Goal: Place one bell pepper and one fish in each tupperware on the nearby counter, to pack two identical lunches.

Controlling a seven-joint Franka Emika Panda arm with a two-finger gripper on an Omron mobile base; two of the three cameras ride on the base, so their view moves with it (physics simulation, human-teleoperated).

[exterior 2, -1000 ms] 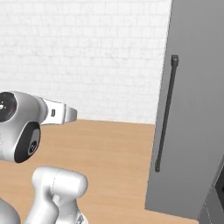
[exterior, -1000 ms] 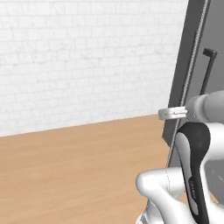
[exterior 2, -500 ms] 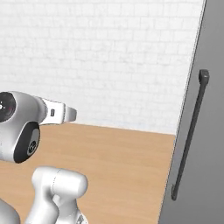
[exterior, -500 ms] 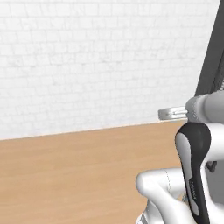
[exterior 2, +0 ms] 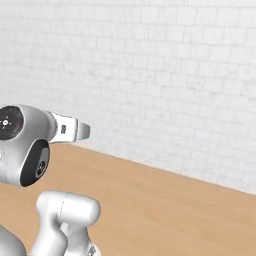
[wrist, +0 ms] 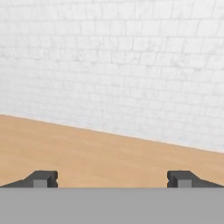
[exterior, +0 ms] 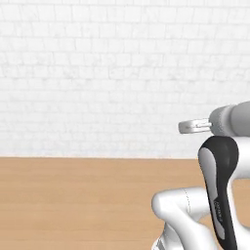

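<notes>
Pincer (wrist: 112,179) spread wide, grasping nothing, facing white brick wall (wrist: 122,65), wooden floor (wrist: 87,153)

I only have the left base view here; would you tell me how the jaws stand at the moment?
Observer: In the hand view the gripper has its jaws wide apart, with nothing between them.
Operator: Thank you. What is it pointing at?
Observer: At the white brick wall, with wooden floor at its foot.
Operator: And what lies further to the right?
Observer: In the right base view, the same wall and floor run on to the right edge.
</notes>
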